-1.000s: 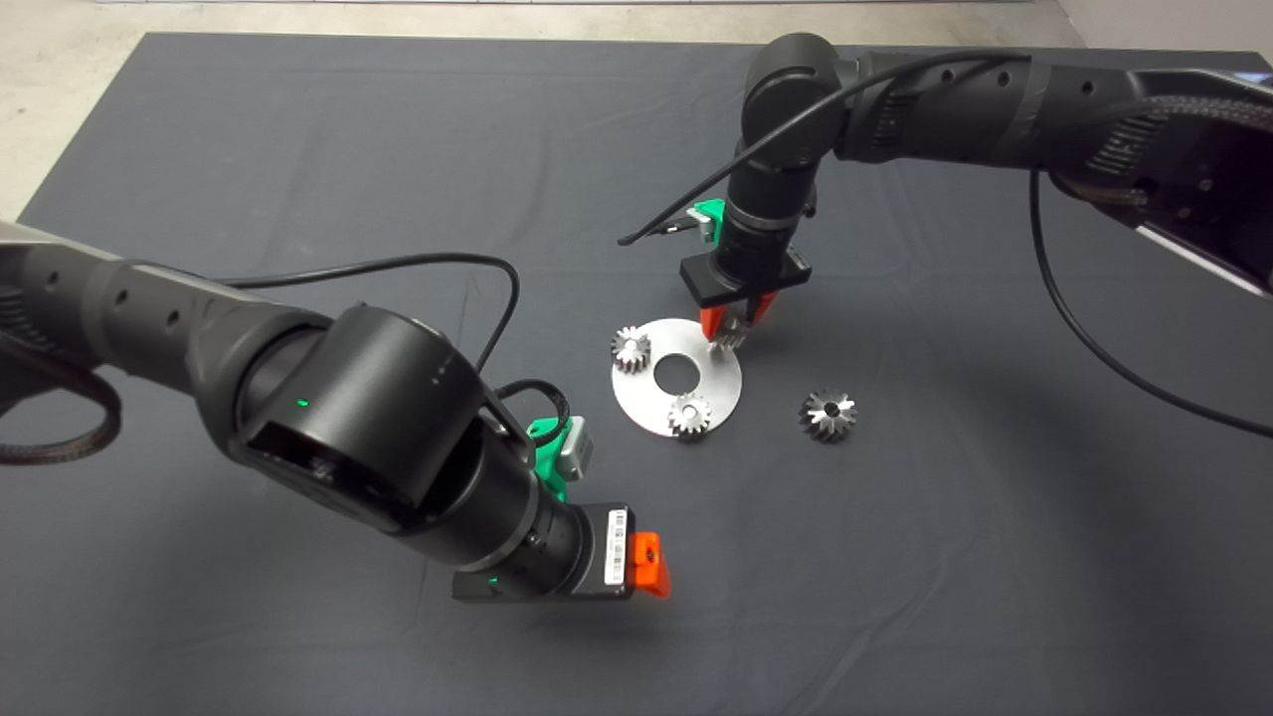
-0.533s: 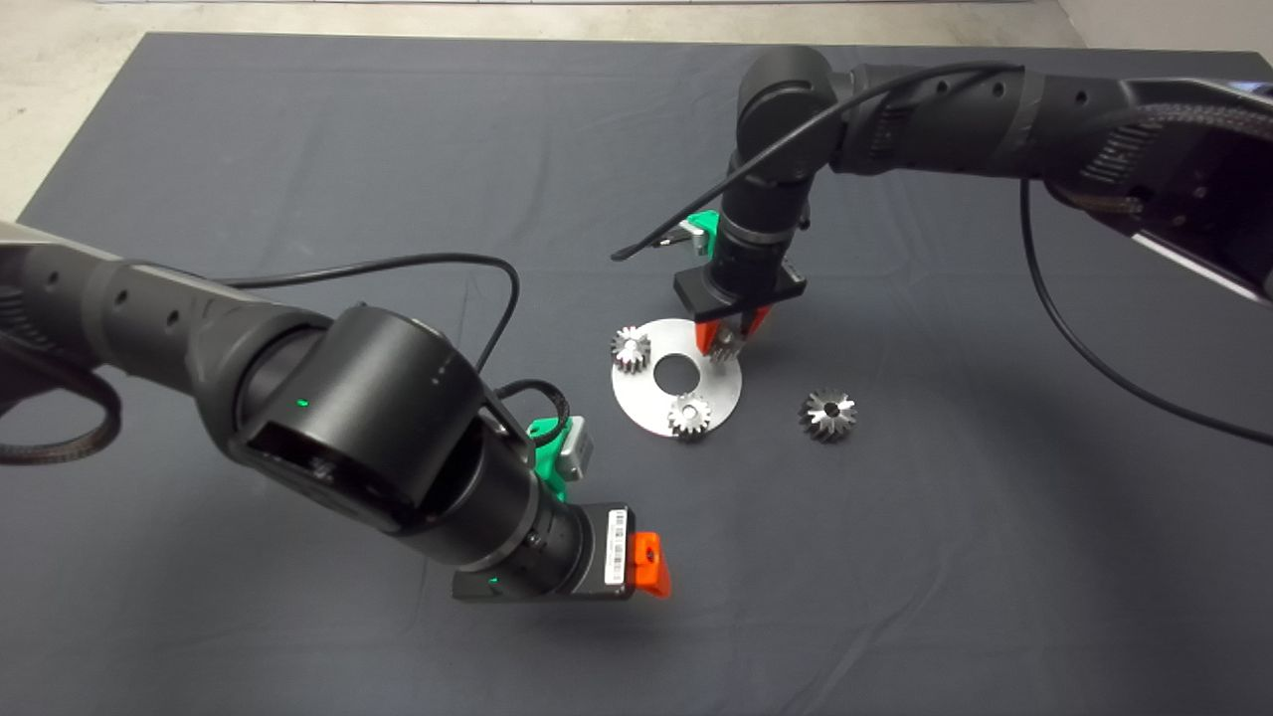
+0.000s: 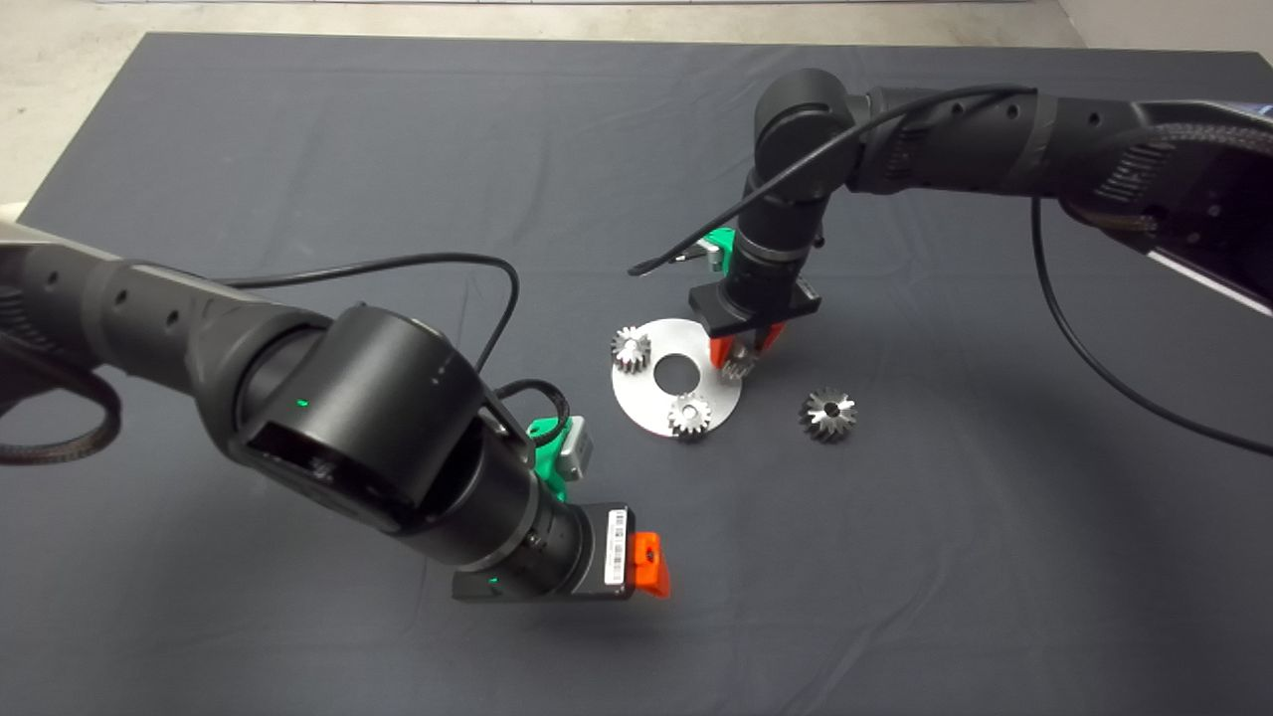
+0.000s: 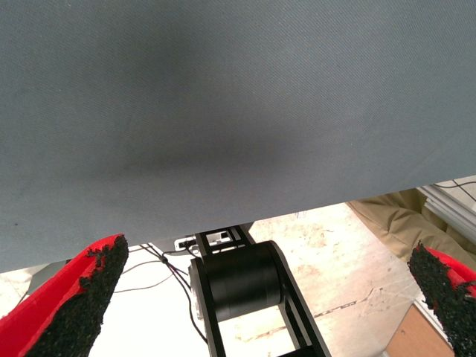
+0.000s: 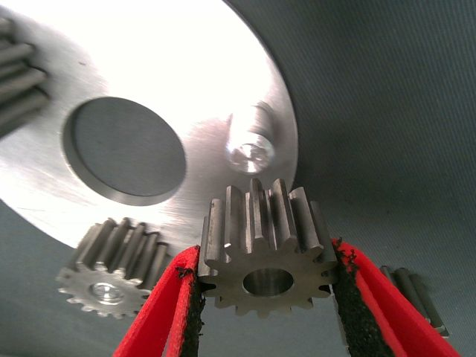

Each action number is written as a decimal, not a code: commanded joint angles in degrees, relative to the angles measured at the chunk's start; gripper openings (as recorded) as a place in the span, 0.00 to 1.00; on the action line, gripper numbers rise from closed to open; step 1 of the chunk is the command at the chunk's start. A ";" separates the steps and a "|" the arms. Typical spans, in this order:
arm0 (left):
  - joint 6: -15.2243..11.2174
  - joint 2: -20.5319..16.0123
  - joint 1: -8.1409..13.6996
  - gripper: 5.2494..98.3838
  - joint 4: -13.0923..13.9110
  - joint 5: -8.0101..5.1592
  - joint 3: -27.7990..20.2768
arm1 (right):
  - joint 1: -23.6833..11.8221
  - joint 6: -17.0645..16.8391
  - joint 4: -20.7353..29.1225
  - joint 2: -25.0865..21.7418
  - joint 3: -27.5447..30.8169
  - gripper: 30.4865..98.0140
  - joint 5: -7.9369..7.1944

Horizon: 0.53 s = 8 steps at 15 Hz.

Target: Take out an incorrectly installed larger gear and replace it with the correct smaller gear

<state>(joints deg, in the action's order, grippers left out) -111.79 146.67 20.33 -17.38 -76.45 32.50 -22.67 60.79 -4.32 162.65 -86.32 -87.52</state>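
Red fingers of our left gripper [image 3: 646, 564] sit nearest, low over the dark mat [image 3: 298, 149] of the tabletop; its wrist view shows them spread wide apart with nothing between, and past the mat's edge a pale floor and a black frame. Farther in lies the round silver plate [image 3: 646, 410], which carries two bright small gears, one [image 3: 688, 414] at its near rim and one [image 3: 631, 348] at its left rim. To the plate's right the larger gear [image 3: 827, 413] rests on the mat, well apart from the plate. Our right gripper [image 3: 736, 360] hangs over the plate's right edge, clamped on the smaller gear [image 5: 266, 258]. The right wrist view shows the bare steel peg [image 5: 250, 145] on the plate just beyond that gear, and the plate's centre hole [image 5: 124, 150]. At the far end, light floor borders the mat.
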 commanded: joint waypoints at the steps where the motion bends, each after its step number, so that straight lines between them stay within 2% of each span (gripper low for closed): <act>1: -0.01 -0.19 0.94 0.99 0.51 0.07 -0.26 | -1.67 -0.26 0.87 -0.18 0.20 0.16 -7.40; 5: -0.01 -0.36 0.94 0.99 0.51 0.07 -0.35 | -2.11 -0.24 0.88 0.44 0.29 0.16 -7.32; 8: -0.01 -0.28 0.94 0.99 0.51 -0.01 -0.09 | -4.12 -0.24 1.06 1.22 0.37 0.16 -7.40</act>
<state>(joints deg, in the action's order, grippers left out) -111.80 146.49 20.33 -17.38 -76.46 32.50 -22.80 60.72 -4.33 162.59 -86.32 -87.52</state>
